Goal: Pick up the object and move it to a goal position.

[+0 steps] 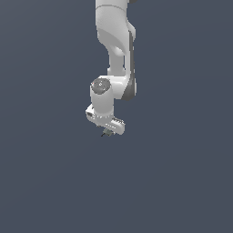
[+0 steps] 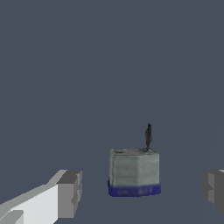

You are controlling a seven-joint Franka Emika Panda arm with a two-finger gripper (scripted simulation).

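The object is a small greyish block with a dark-blue edge and a thin dark tip sticking out of it. In the wrist view it sits between my gripper's two grey fingertips, with a gap on each side, so neither pad touches it. The gripper is open. In the exterior view the white gripper points down from the arm, and the object shows only as a tiny dark speck just under the hand, mostly hidden by it.
A plain dark grey-blue surface fills both views. The white arm comes in from the top of the exterior view. No other objects, containers or edges show.
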